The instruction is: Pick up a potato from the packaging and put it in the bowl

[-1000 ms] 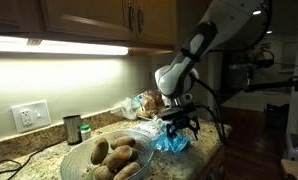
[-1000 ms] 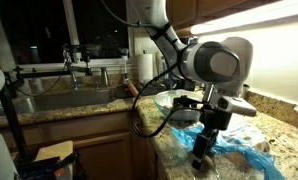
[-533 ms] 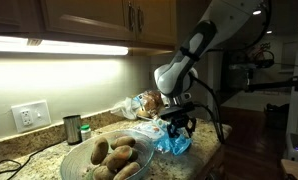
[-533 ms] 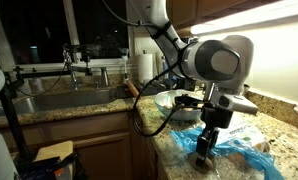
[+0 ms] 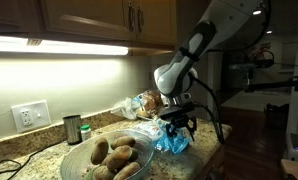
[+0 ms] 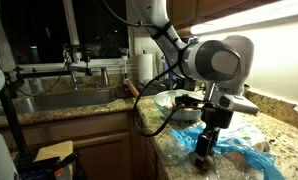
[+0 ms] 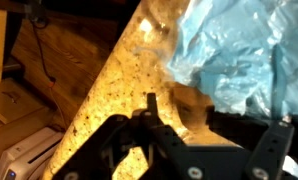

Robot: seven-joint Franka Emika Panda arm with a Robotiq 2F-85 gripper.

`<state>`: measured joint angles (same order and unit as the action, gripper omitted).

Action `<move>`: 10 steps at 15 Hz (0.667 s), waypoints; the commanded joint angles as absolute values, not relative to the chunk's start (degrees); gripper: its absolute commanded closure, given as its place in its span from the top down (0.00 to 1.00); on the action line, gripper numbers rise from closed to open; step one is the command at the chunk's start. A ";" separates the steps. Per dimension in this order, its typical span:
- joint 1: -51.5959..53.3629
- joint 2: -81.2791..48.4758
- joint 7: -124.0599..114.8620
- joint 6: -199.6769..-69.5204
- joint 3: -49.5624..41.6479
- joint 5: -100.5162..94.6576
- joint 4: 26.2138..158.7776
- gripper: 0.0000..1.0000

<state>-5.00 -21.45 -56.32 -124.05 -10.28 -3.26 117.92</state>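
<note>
My arm [image 5: 199,40] arcs down from high up, wrist [image 6: 221,62] bent over, gripper [image 6: 203,150] pointing straight down; in the wrist view the jaws stand partly apart.

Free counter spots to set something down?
Bare granite strip between the blue bag and the counter edge; another patch in an exterior view, left of the metal cup, below the outlet. Crowded: glass bowl, clear bag and end effector bunch up beside the blue bag.

I'm counting one glass bowl [image 5: 71,157], at least four potatoes [image 5: 99,152], one blue bag [image 5: 172,143], one clear bag [image 5: 139,103], one metal cup [image 5: 72,128] here.
</note>
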 commanded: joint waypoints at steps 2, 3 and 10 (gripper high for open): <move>-4.52 -21.95 -56.18 -124.54 -10.76 -2.65 118.29 0.93; -4.49 -21.95 -56.19 -124.59 -10.79 -2.74 118.31 0.77; -4.47 -22.18 -56.19 -124.56 -10.78 -2.79 117.97 0.34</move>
